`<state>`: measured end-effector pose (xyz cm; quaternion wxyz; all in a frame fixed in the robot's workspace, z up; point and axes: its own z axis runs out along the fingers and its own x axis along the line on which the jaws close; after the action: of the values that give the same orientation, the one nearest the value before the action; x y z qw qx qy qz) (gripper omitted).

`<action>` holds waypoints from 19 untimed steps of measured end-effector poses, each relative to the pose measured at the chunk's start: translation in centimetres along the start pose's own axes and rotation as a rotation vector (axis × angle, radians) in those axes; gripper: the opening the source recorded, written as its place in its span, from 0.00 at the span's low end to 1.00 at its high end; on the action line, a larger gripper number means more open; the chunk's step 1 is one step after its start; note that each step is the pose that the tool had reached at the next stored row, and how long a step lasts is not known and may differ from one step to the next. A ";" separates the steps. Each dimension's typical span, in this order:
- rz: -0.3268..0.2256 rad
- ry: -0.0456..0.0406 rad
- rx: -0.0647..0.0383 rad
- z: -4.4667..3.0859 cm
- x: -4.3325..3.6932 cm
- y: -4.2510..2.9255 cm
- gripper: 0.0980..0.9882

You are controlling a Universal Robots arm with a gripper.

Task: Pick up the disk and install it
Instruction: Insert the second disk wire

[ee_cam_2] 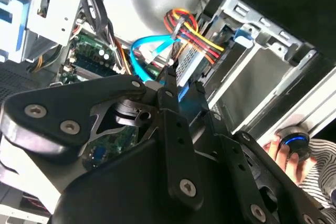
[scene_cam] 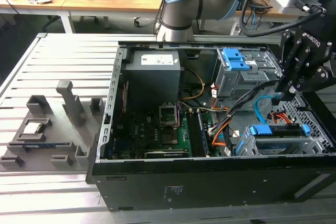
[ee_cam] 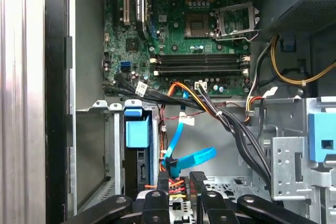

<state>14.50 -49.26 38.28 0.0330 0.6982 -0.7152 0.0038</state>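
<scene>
The disk (scene_cam: 278, 130) sits in the drive cage (scene_cam: 315, 142) at the lower right of the exterior view, so installing appears nearly done. The hand (scene_cam: 281, 95) hovers just above, fingers slightly apart and empty. Any further move calls for care around the blue cable (scene_cam: 260, 109).

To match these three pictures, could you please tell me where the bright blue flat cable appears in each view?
Exterior view: the blue flat cable curves inside the case, toward the exterior view's right, between the two drive cages.
Second wrist view: the cable loops beside the red-and-yellow wires.
First wrist view: the cable lies beside the black cable bundle.
Shared landmark: the green motherboard.
</scene>
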 end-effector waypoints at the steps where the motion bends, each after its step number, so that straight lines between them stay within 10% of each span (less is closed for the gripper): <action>1: -0.003 0.0001 0.000 0.02 0.01 0.20 0.23; 6: -0.031 0.0030 0.001 0.33 0.05 1.29 0.23; 16: -0.054 0.0157 -0.001 0.93 0.17 1.31 0.23; 19: -0.054 0.0159 -0.001 0.93 0.17 1.31 0.07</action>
<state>13.15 -49.44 37.42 0.0391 0.7170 -0.6959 0.0082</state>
